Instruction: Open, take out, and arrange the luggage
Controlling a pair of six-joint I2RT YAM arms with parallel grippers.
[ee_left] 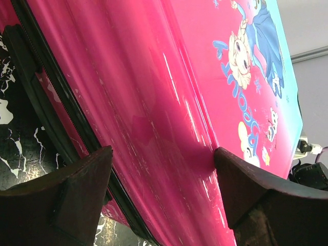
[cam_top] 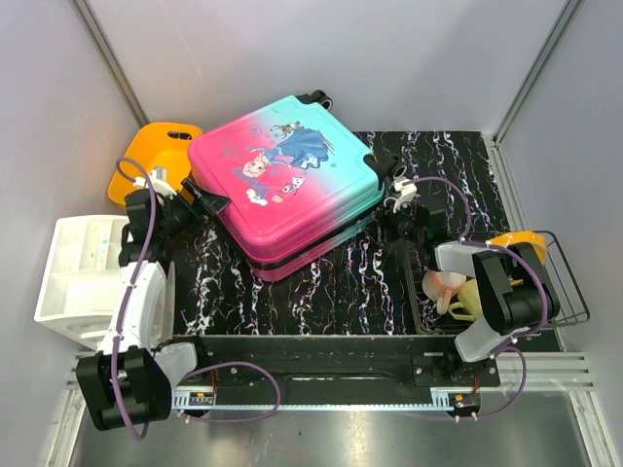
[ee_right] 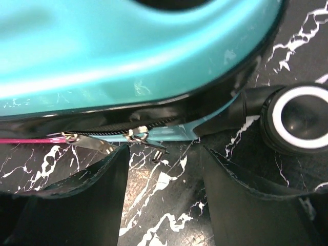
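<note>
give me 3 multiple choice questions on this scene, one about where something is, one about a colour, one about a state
1. Where is the orange bin relative to the luggage?
A. on top of it
B. at the far left, behind its left corner
C. in front of it, by the arm bases

2. What colour is the shell just beyond the right gripper in its wrist view?
A. pink
B. yellow
C. teal

3. What state is the luggage in?
A. closed, lying flat
B. open, both halves spread
C. standing upright on its wheels

Answers:
1 B: the top view shows it partly hidden behind that corner.
2 C: teal fills the top of that view.
3 A: the shells meet and the zipper pulls hang from a closed zip.
</note>
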